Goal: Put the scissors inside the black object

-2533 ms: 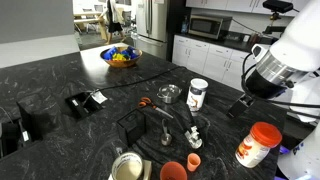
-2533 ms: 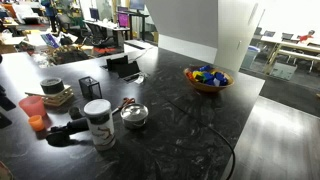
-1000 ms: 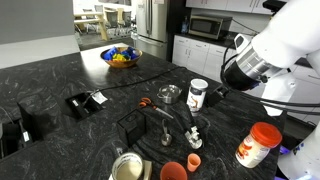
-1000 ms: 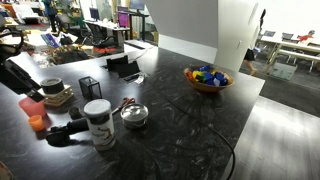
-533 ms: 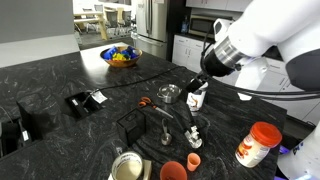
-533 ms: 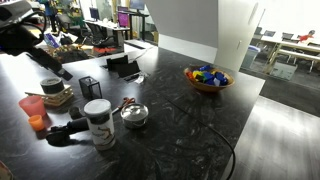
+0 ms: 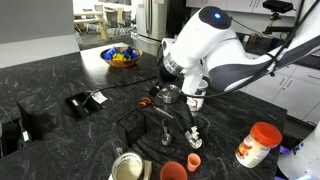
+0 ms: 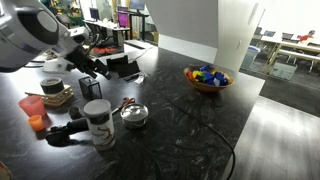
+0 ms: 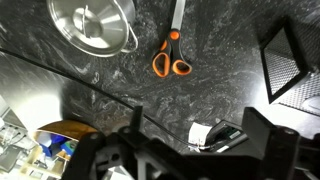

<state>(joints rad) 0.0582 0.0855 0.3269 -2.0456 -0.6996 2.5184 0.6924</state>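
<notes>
- The scissors (image 9: 172, 58) lie flat on the dark counter (image 9: 60, 80), blades shut, with the orange loops towards the gripper in the wrist view
- They are outside the black basket (image 9: 294, 68), which stands apart from them at the edge of the wrist view
- A steel pot (image 9: 92, 24) sits just beside the scissors, on the side away from the basket
- In an exterior view the scissors (image 7: 146, 102) show as a spot of orange near the pot (image 7: 168, 94), under the arm
- The gripper (image 9: 192, 128) hangs above the counter, its fingers (image 9: 262, 132) spread wide with nothing between them and not touching the scissors
- A flat black item with a white label (image 9: 215, 136) lies below the gripper
- A bowl of packets shows at the lower edge of the wrist view
- In an exterior view a white can (image 8: 98, 122) stands near the pot (image 8: 133, 115)
</notes>
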